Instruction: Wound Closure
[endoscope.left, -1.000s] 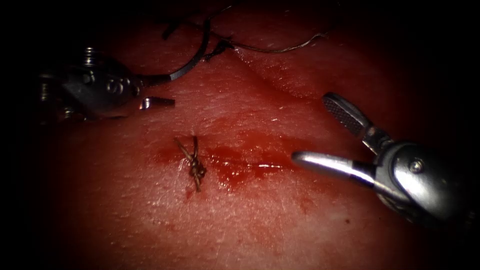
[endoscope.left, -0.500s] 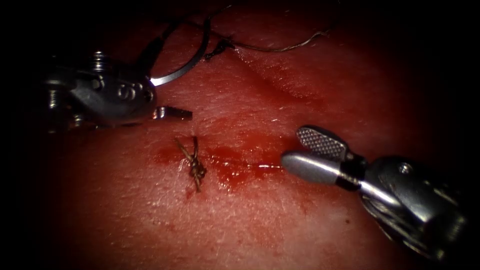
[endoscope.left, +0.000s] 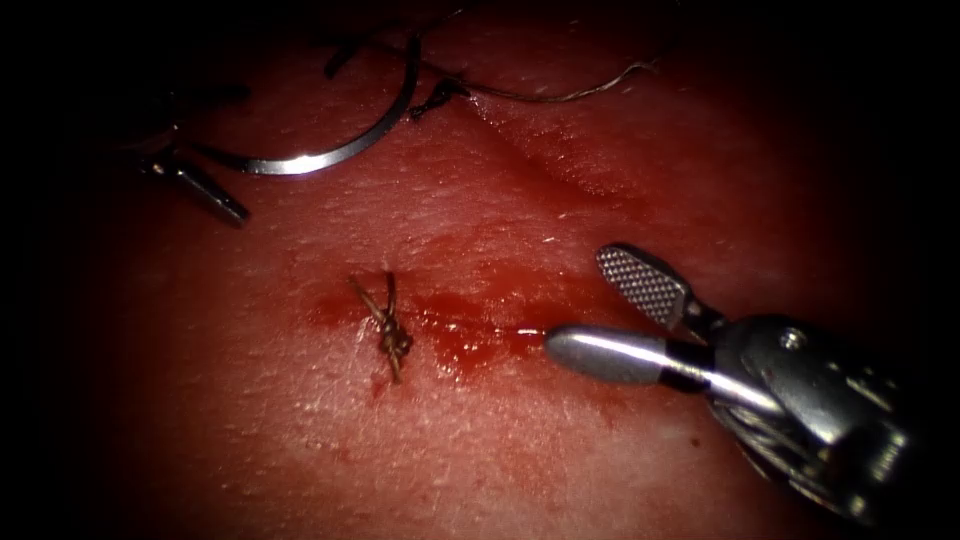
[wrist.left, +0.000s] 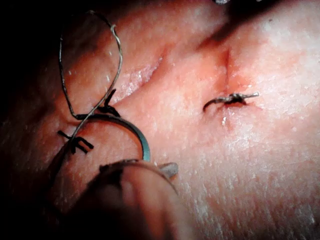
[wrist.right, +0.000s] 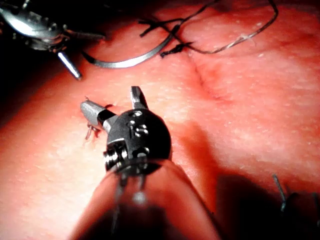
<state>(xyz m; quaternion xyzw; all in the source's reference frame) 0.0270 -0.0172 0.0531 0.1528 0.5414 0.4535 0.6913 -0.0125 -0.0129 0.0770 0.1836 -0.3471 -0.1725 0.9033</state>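
Note:
The curved needle (endoscope.left: 300, 163) lies flat on the tissue (endoscope.left: 480, 450), up and left of the cut (endoscope.left: 520, 331), not in the tissue. Its thread (endoscope.left: 560, 97) trails off to the right along the top. My left tool (endoscope.left: 236, 158) sits at the far left with its jaws apart. The needle's near end lies between them, and neither jaw grips it; the right wrist view shows this too (wrist.right: 90, 56). A tied knot (endoscope.left: 391, 332) with short cut ends sits on the cut's left part. My right tool (endoscope.left: 582, 300) is open and holds nothing, its lower jaw at the cut's right end.
Red fluid (endoscope.left: 465, 335) pools along the cut right of the knot. A fold in the tissue (endoscope.left: 560, 160) runs down from the thread. In the left wrist view the needle (wrist.left: 137, 131), a thread loop (wrist.left: 116, 60) and the knot (wrist.left: 230, 98) show.
The left tool has drawn back to the left, leaving the needle on the tissue. The right tool has moved left to the cut, its jaws narrower.

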